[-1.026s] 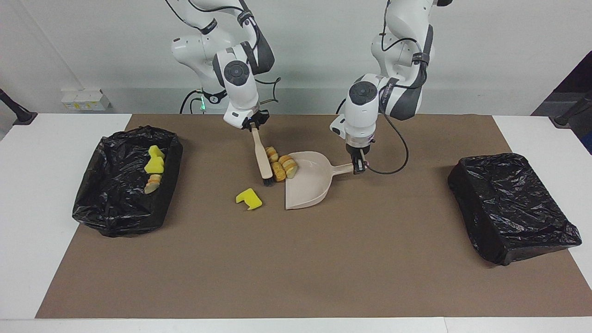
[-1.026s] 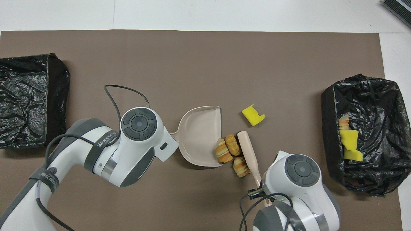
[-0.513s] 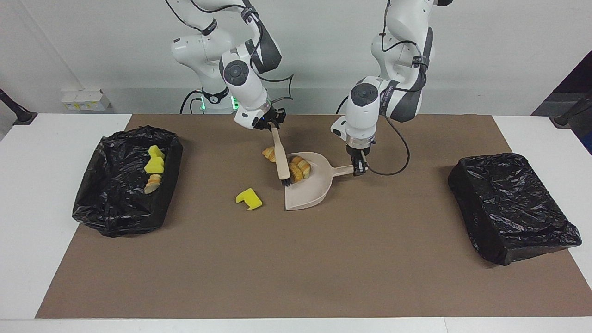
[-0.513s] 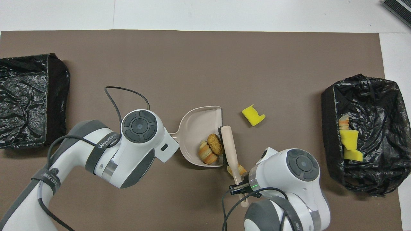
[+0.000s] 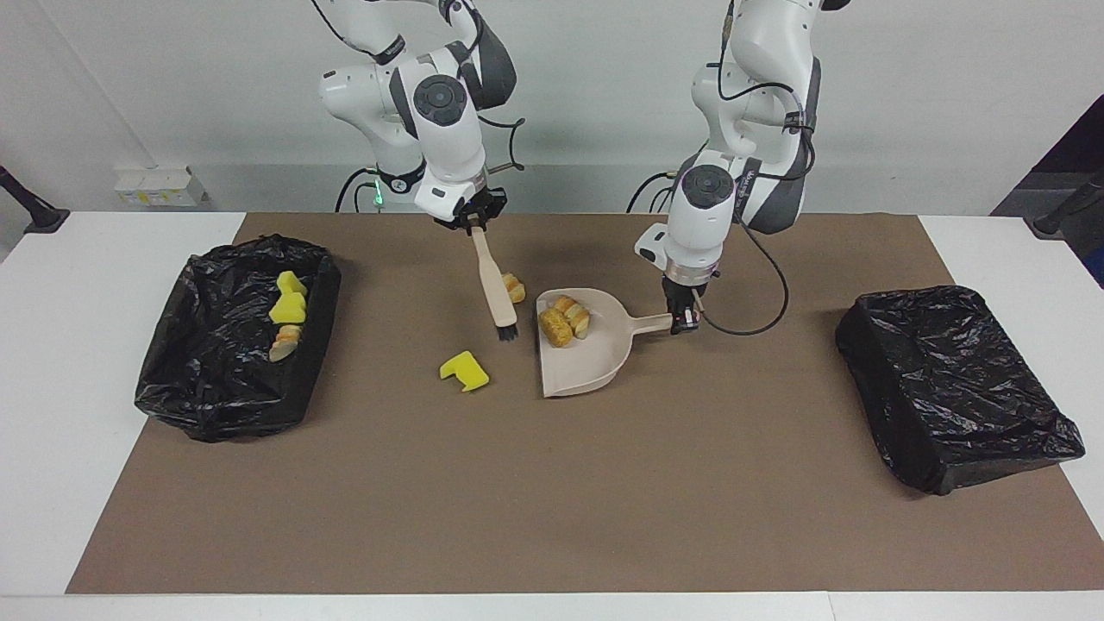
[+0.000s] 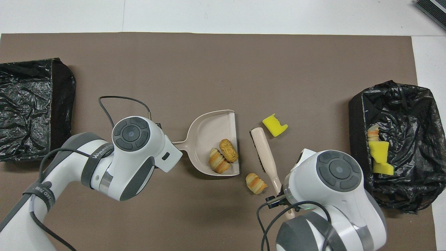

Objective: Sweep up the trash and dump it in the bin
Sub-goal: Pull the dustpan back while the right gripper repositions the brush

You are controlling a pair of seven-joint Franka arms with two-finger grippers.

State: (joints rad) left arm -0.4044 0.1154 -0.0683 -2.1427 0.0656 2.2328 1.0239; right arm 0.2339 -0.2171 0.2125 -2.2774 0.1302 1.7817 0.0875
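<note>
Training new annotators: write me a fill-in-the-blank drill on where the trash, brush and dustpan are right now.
1. The left gripper holds the dustpan by its ___.
2. ___ bread pieces lie inside the dustpan.
3. The right gripper holds the ___.
4. Loose on the mat lie one bread piece and one yellow ___.

Missing words: handle; two; brush; sponge

Two bread pieces in dustpan, others scattered

Both arms are glossy white with dark grey joint bands and round grey caps. Black cables loop from the wrists; one grey band has white lettering.
</note>
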